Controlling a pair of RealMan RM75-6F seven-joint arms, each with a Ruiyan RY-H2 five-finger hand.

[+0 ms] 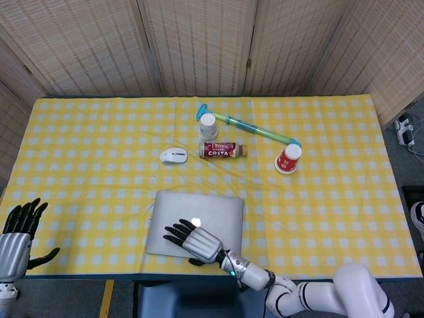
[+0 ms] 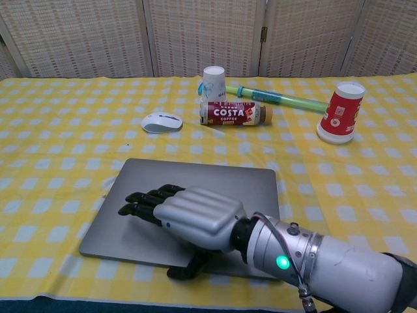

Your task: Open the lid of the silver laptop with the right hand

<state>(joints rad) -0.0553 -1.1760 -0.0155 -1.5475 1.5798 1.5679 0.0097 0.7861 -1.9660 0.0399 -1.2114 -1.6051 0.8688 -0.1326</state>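
The silver laptop (image 1: 199, 211) (image 2: 208, 189) lies closed and flat near the table's front edge. My right hand (image 1: 193, 241) (image 2: 189, 218) is over its front part, fingers stretched out across the lid and pointing left, thumb (image 2: 184, 268) down at the laptop's front edge. The hand holds nothing. My left hand (image 1: 18, 232) is at the far left by the table's front corner, fingers apart and empty; the chest view does not show it.
Behind the laptop lie a white mouse (image 1: 174, 156) (image 2: 161, 122), a Costa coffee bottle (image 1: 222, 150) (image 2: 233, 113) on its side, an upturned white cup (image 1: 208, 125) (image 2: 213, 83), a green tube (image 1: 258, 132) (image 2: 287, 99) and an upturned red cup (image 1: 288, 159) (image 2: 341, 112).
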